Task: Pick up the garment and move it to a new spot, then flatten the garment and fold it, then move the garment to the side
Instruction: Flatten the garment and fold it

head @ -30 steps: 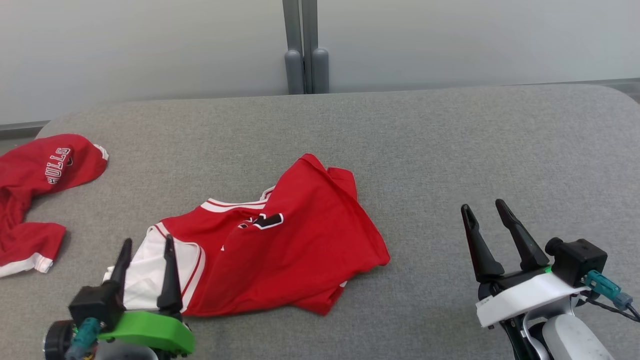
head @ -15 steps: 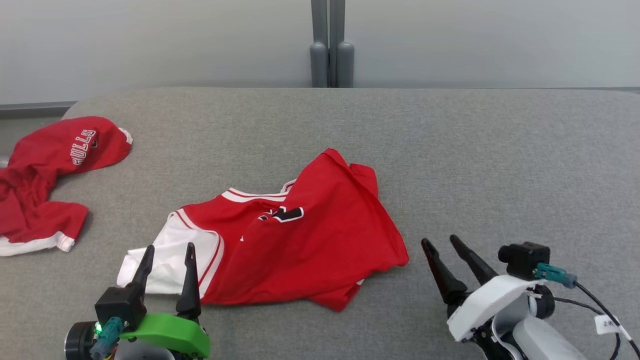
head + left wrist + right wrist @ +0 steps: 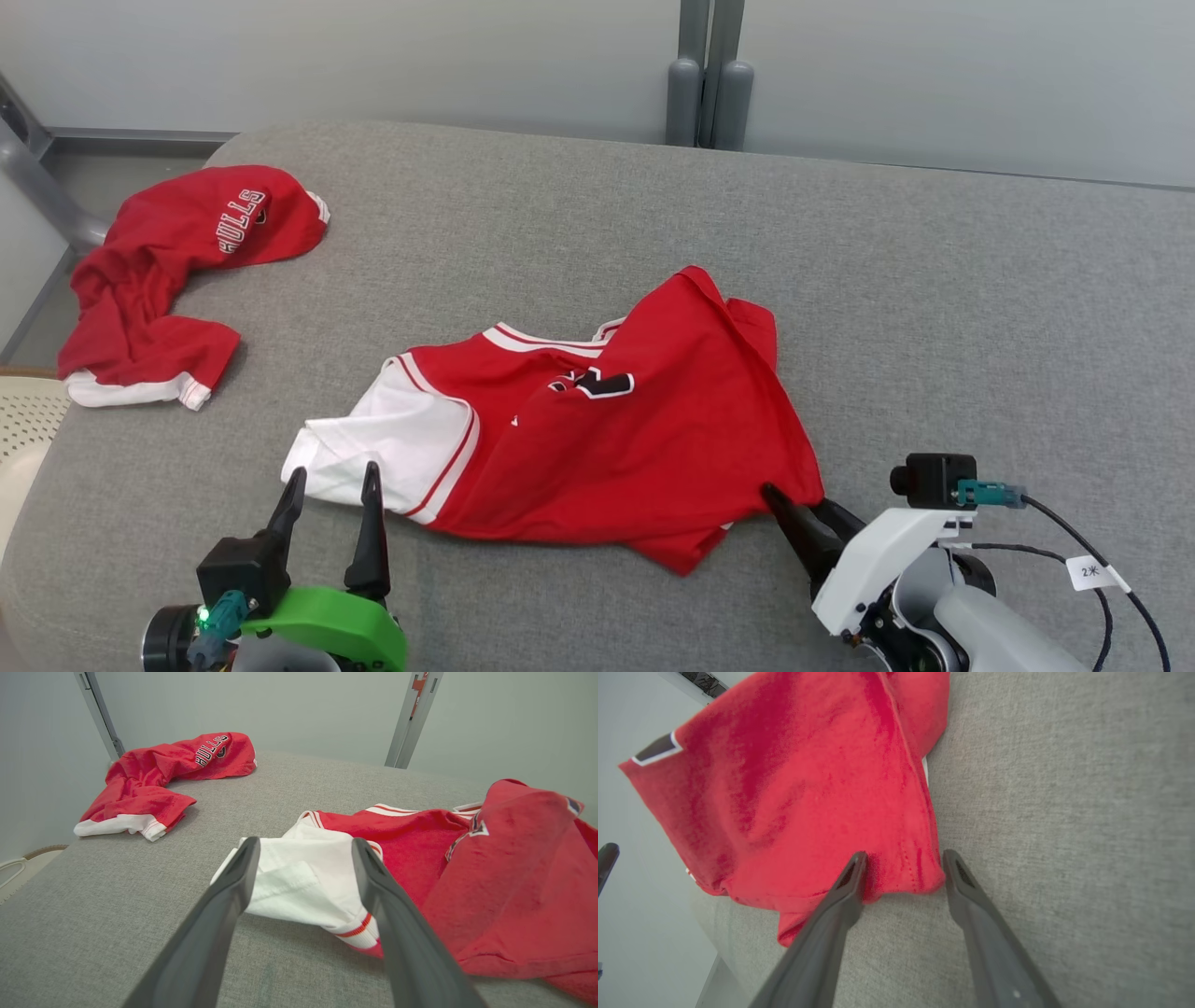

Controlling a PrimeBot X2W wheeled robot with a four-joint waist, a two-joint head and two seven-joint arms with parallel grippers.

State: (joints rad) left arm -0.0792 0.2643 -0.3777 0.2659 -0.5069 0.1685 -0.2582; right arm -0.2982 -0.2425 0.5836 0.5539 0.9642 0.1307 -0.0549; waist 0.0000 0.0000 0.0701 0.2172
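A red jersey (image 3: 597, 439) with a white sleeve and a black number lies crumpled in the middle of the grey padded table (image 3: 934, 308). My left gripper (image 3: 333, 478) is open, its tips right at the near edge of the white sleeve (image 3: 303, 882). My right gripper (image 3: 803, 509) is open, and its tips straddle the jersey's near right corner (image 3: 906, 877) low on the table. Nothing is held by either.
A second red garment (image 3: 177, 271) with white lettering lies bunched at the table's far left edge. A grey post (image 3: 708, 75) stands against the wall behind the table. A pale basket rim (image 3: 23, 420) shows off the left edge.
The head camera has swung, shifting the whole scene right. My right gripper has come down and leftward to the jersey's corner. The left gripper has come lower and back to the near edge of the white sleeve.
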